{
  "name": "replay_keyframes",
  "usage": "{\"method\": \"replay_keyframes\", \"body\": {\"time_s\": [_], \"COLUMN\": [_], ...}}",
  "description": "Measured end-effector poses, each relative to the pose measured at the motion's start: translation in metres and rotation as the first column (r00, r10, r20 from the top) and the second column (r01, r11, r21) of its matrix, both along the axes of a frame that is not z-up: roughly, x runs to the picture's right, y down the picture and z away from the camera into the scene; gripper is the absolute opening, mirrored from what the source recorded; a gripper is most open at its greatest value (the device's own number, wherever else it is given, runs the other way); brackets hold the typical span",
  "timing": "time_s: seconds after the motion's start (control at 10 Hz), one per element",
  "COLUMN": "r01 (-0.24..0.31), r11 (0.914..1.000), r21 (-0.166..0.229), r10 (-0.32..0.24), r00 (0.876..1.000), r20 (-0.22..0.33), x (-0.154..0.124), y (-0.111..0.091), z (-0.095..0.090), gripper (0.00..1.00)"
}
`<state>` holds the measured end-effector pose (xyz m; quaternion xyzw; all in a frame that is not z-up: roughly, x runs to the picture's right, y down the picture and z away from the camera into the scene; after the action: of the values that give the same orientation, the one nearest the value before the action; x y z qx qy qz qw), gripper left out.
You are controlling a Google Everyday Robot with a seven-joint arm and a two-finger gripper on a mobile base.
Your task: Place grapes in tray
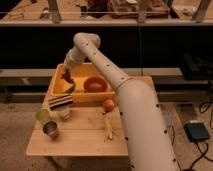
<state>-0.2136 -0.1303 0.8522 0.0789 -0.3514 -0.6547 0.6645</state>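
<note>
Camera view, single frame.

Hidden or unclear: the white arm (115, 85) sweeps from lower right to upper left and covers the right part of the tabletop (80, 140) and the right end of the tray (57, 87). The pincer (66, 76) sits low over the tray's left half; its tips merge with a dark lump, and whether they are apart or clamped cannot be told. The shelf behind is dark, its contents unreadable.

Task items:
- Grapes (67, 78): small, dark purple-brown, lumpy cluster, at the pincer tips inside the tray's left part. Whether it rests on the tray floor cannot be told.
- Tray: large, deep, bright yellow rectangular bin with rim, at the tabletop's back edge.

Other items:
- Red-orange bowl (95, 84), round, inside the tray, right of the grapes.
- Green-yellow piece (68, 89), inside the tray, below the grapes; kind unclear.
- Orange fruit (108, 104), on the tabletop just in front of the tray.
- Yellowish banana-like piece (108, 127), lying near the arm.
- Striped object (61, 102), front left of the tray.
- Green cup (43, 116) and metal cup (50, 130), near the left edge.
</note>
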Motion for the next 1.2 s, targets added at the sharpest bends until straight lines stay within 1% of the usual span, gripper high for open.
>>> {"method": "replay_keyframes", "body": {"time_s": [0.2,0.3,0.4,0.5,0.7,1.0,1.2], "r01": [0.009,0.024,0.043,0.064,0.075,0.078,0.082], "r11": [0.9998,0.9994,0.9985,0.9971,0.9960,0.9952,0.9948], "r21": [0.015,0.024,0.033,0.041,0.049,0.060,0.060], "r10": [-0.009,-0.023,-0.043,-0.064,-0.075,-0.079,-0.083], "r00": [1.000,1.000,0.999,0.998,0.997,0.997,0.996], "r20": [-0.008,-0.008,-0.001,0.005,0.008,0.015,0.019], "x": [0.008,0.009,0.008,0.006,0.008,0.035,0.032], "y": [0.002,0.004,0.006,0.009,0.012,0.014,0.015], "z": [-0.004,-0.006,-0.009,-0.012,-0.016,-0.031,-0.032], "gripper": [0.63,0.72,0.78,0.80,0.80,0.80,0.80]}}
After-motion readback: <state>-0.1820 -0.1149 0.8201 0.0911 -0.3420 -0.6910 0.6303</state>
